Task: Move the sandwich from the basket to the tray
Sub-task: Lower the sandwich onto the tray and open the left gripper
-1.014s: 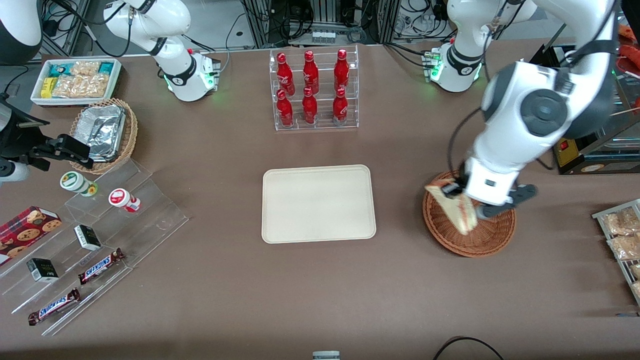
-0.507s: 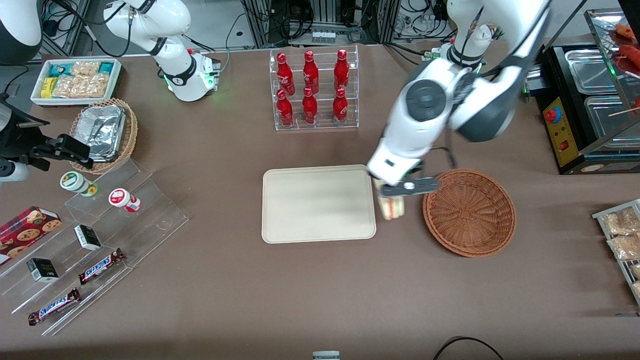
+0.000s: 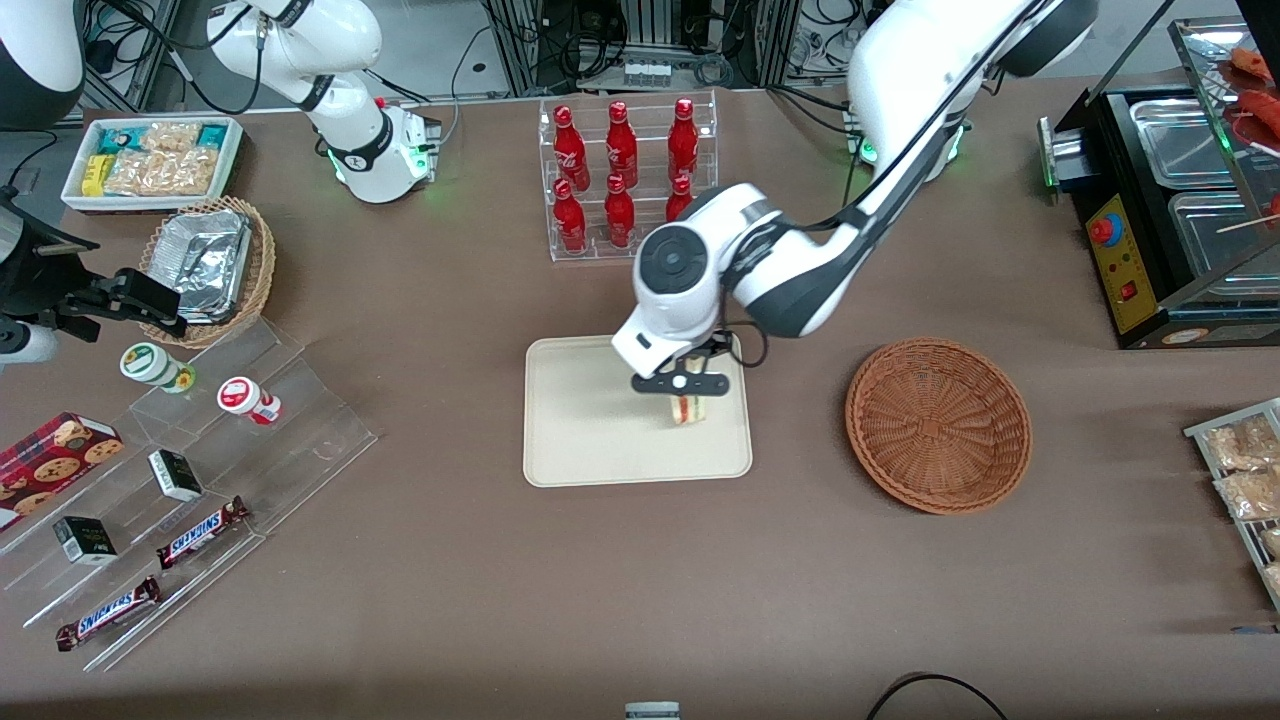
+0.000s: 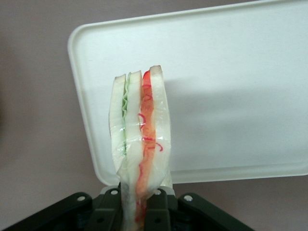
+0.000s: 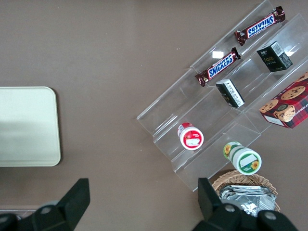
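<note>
A clear rack of red bottles (image 3: 625, 180) stands on the brown table (image 3: 640, 580). Toward the parked arm's end sit a white bin of snack packets (image 3: 152, 160), a tan basket holding foil containers (image 3: 205, 268), and clear stepped shelves with two Snickers bars (image 3: 200, 532), small cups (image 3: 246, 398) and a cookie box (image 3: 55, 455).

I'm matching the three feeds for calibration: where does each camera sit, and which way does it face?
Front view: high, facing the arms, looking down on the tray, basket and gripper shut on the sandwich.
Left wrist view: on the working wrist, looking past its gripper at sandwich and tray.
Right wrist view: on the parked wrist, looking down; its fingers show.
All share the tray.
</note>
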